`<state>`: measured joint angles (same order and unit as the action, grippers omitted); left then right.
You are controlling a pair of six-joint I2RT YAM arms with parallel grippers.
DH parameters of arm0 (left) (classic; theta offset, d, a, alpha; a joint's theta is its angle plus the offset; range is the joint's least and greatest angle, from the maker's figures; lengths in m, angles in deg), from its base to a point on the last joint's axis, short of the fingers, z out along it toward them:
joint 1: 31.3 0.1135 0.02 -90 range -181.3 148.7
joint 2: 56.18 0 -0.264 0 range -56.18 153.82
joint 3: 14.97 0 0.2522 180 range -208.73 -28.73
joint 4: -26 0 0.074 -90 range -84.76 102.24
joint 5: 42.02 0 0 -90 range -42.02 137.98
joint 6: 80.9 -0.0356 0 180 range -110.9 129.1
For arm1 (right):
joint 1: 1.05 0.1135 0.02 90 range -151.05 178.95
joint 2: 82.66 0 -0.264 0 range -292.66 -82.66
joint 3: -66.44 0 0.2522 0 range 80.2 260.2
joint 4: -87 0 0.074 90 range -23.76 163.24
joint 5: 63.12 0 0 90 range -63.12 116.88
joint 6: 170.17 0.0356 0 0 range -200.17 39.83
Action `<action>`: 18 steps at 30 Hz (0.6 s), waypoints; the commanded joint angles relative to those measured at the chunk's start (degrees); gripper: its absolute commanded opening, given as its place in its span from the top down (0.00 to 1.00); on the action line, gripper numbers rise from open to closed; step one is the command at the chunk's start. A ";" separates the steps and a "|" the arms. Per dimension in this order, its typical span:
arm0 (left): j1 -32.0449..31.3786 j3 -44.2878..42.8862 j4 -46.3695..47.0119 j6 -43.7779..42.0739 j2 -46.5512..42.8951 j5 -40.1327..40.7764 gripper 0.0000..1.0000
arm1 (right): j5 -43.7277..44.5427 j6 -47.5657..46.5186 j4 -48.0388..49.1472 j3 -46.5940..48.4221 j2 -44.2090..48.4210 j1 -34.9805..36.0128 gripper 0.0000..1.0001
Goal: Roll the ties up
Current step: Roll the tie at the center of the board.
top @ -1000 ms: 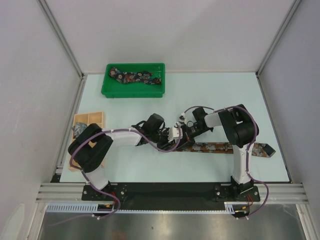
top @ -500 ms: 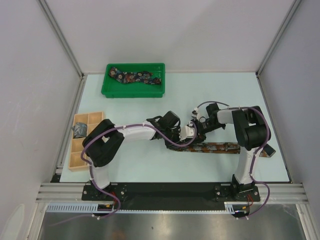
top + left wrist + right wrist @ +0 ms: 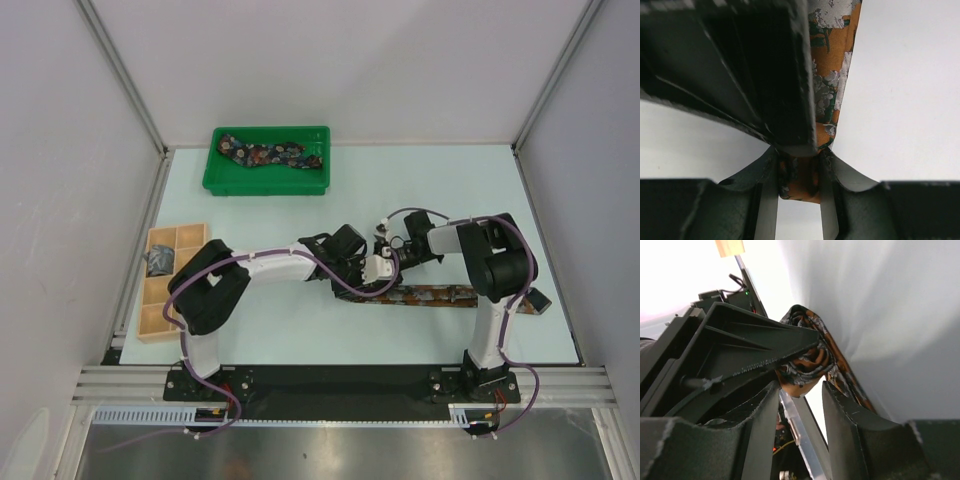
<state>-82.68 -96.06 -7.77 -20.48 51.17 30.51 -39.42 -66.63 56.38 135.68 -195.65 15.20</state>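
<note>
The rust-brown tie lies flat along the near right of the table, with its pointed end at the right. Its left end is rolled up. My left gripper is shut on this roll, which sits pinched between the fingertips. My right gripper faces it from the right. Its jaws stand apart, with the roll just at their tips. The dark navy floral tie lies in the green tray. The grey-blue tie is in the wooden box.
The green tray stands at the back left. The tan wooden compartment box sits at the left edge. Both arms meet at the table's middle, their cables looping above the tie. The left finger crosses the right wrist view.
Both grippers have stayed at the rolled end of the rust-brown tie. The flat part of the tie looks about as long as before.
</note>
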 commanded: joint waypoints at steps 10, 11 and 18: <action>3.47 7.98 3.11 1.45 -6.53 -5.97 0.27 | 8.46 -6.85 -5.01 2.26 -3.64 1.51 1.00; 4.17 9.22 8.36 2.59 -9.59 -10.69 0.22 | 9.17 -7.90 -6.50 2.35 -3.90 1.42 1.00; 8.92 17.93 29.30 13.49 -12.08 -23.90 0.12 | 13.12 -10.29 -8.36 3.14 -6.98 0.62 1.00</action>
<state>-75.18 -79.98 6.03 -14.08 40.11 17.81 -35.82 -72.45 50.19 137.98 -199.58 15.68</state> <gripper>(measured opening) 0.865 0.030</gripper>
